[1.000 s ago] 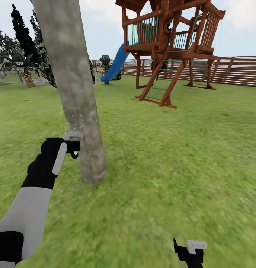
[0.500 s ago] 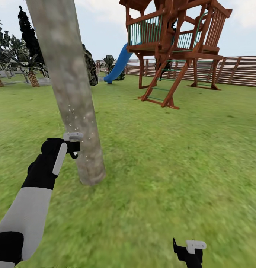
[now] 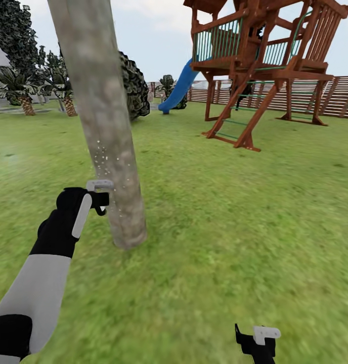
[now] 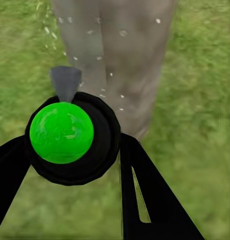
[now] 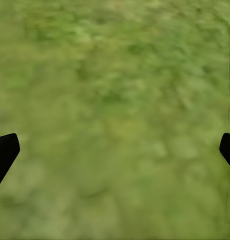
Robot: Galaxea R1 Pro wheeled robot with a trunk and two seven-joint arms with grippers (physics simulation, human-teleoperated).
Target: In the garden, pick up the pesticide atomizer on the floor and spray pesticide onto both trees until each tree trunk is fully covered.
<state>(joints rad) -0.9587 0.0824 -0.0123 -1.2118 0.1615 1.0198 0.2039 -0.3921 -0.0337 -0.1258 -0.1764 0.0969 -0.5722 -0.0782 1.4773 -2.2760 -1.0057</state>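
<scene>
The lawn spreads to a fence behind a playset. A trunk, flecked with pale droplets, leans just beside the left gripper, clamped around the atomizer aimed at it. The right gripper hangs low, fingers spread wide over grass.

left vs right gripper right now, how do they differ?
The left gripper is shut on the atomizer; the right gripper is open and empty. The left gripper is raised beside the tree trunk, where droplets fleck the bark; the right gripper hangs low over bare grass. Both have black fingers.
</scene>
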